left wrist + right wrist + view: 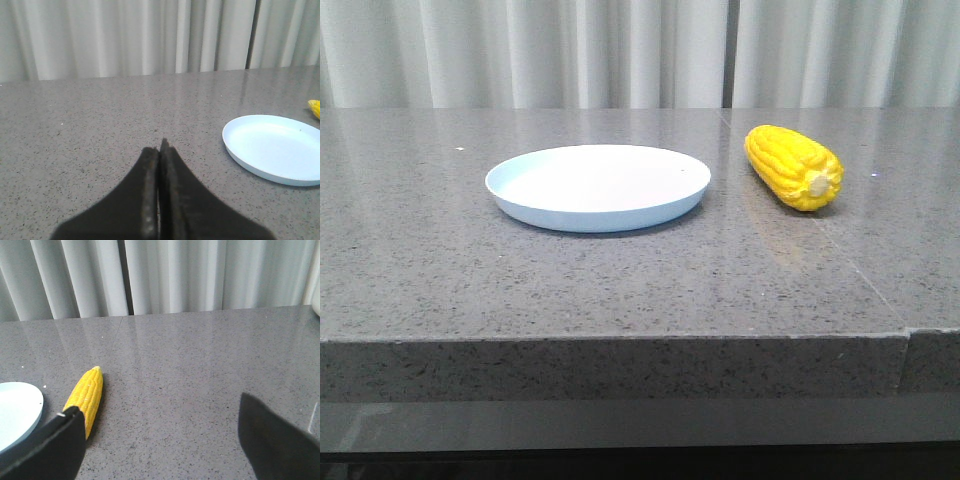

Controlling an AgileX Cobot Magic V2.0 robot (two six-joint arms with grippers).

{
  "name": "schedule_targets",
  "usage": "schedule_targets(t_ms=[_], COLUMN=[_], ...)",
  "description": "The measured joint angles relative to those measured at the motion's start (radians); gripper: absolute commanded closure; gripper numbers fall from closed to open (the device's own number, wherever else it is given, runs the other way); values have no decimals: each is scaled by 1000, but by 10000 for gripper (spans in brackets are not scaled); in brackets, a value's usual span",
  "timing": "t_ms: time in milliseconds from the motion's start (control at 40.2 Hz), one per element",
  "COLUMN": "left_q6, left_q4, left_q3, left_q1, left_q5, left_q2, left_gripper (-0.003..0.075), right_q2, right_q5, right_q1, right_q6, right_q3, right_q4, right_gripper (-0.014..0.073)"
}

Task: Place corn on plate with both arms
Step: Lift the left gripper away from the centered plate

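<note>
Nearest to me in the left wrist view is the left gripper [160, 150], fingers pressed together with nothing between them, hanging high over bare table [620, 290] and aimed roughly level across it. Over on the other side the right gripper [160, 432] is spread wide, one finger [50, 445] at each edge of its wrist view, also empty and held high. Neither arm shows in the front view, so I'm reading both as parked back off the near edge.

Further out sits the plate [597, 186], flat and empty, about mid table. The corn [793, 166] lies on its side on the stone just beside the plate, on my right, not touching it, cream stub end facing me and the tip pointing away toward the curtain [620, 50].

My guess is that layout is deliberate: corn on the right arm's side, so the already-open right gripper goes for it, and the plate is central where either arm can reach. Nothing's been picked up yet.
</note>
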Motion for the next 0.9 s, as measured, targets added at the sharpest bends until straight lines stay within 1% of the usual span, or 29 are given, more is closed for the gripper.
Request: schedule_targets(t_ms=[324,448,523,672,796,896], left_q6=[0,0,0,0,0,0], left_q4=[0,0,0,0,0,0], left_q3=[0,0,0,0,0,0], left_q1=[0,0,0,0,0,0], left_q5=[0,0,0,0,0,-2], left_q2=[0,0,0,0,0,0], left_gripper=[741,741,741,741,741,741], right_q2=[0,43,117,325,489,628], right_q5=[-43,-26,12,118,208,271], right_q1=[0,0,0,0,6,40], right_q6=[0,0,0,0,0,0], right_q3=[0,-21,-67,-200,-305,-384], right_q4=[0,0,0,0,51,91], right_gripper=[-50,-50,-50,-50,-50,-50])
